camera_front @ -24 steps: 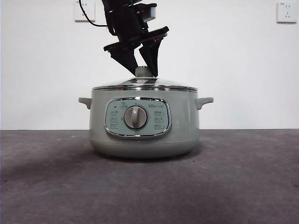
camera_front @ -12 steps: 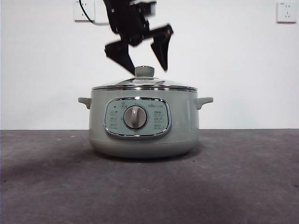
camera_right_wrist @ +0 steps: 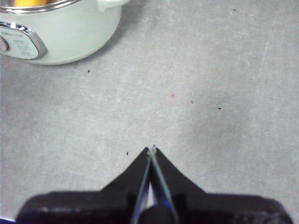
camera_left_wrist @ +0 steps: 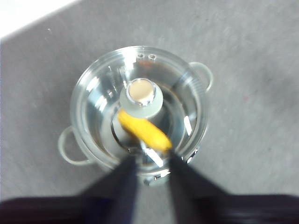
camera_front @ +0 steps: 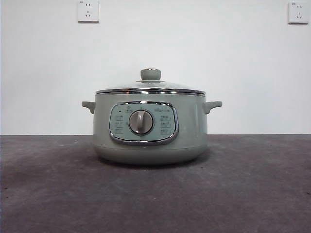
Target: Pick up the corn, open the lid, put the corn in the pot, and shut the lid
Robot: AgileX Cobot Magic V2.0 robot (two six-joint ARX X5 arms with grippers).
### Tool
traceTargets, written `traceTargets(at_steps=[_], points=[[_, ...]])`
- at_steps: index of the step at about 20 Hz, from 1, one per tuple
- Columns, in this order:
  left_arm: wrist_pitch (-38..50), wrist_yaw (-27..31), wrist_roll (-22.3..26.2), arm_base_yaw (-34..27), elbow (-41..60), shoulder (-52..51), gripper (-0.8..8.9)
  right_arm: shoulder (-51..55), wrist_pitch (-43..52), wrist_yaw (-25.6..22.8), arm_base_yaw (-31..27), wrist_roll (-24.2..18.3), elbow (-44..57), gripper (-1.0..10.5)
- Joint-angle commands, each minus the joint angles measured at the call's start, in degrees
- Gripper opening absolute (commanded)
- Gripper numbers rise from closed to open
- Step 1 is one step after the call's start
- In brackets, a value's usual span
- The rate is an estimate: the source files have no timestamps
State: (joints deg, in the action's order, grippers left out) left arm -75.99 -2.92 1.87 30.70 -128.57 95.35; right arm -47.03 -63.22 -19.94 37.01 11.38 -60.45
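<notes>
The pale green pot (camera_front: pixel 149 131) stands in the middle of the table with the glass lid (camera_front: pixel 149 88) seated on its rim. Seen from straight above in the left wrist view, the yellow corn (camera_left_wrist: pixel 142 130) lies inside the pot (camera_left_wrist: pixel 65 149), under the lid (camera_left_wrist: pixel 98 93) and partly behind its green knob (camera_left_wrist: pixel 141 95). My left gripper (camera_left_wrist: pixel 152 161) hangs open well above the lid, holding nothing. My right gripper (camera_right_wrist: pixel 152 151) is shut and empty over bare table, off to the side of the pot (camera_right_wrist: pixel 70 37). Neither gripper shows in the front view.
Grey tabletop (camera_front: pixel 252 184) surrounds the pot on all sides. A white wall with two power sockets (camera_front: pixel 88 10) stands behind it.
The gripper that stood around the lid knob opened, let go and rose out of the front view. The lid stays on the pot.
</notes>
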Motion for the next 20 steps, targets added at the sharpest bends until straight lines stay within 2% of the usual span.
traceTargets(at_steps=[1, 5, 10, 12, 14, 17, 19, 20], points=[[0.4, -0.1, -0.2, 0.0, 0.1, -3.5, -0.03, 0.0, 0.2, -0.1, 0.1, 0.5, 0.7, 0.0], [0.4, -0.1, -0.2, 0.0, 0.1, -7.3, -0.03, -0.1, 0.2, -0.1, 0.1, 0.5, 0.7, 0.0], [0.4, 0.1, -0.1, -0.5, 0.1, -7.1, -0.03, -0.1, 0.2, -0.1, 0.1, 0.5, 0.7, 0.0], [0.5, 3.5, 8.9, -2.4, 0.2, -7.4, -0.03, -0.1, 0.2, -0.1, 0.1, 0.5, 0.7, 0.0], [0.5, 2.5, 8.3, -4.4, 2.0, -9.4, -0.03, -0.1, 0.2, -0.1, 0.1, 0.5, 0.7, 0.0], [1.0, 2.2, 7.8, -7.2, 11.9, -16.5, -0.03, -0.1, 0.2, -0.1, 0.1, 0.5, 0.7, 0.0], [6.1, 1.4, 7.8, -10.2, 25.4, -24.3, -0.03, -0.4, 0.2, -0.1, 0.1, 0.5, 0.7, 0.0], [12.1, -0.4, 7.8, -12.5, 35.0, -30.0, -0.03, -0.4, 0.2, -0.3, 0.1, 0.5, 0.7, 0.0]])
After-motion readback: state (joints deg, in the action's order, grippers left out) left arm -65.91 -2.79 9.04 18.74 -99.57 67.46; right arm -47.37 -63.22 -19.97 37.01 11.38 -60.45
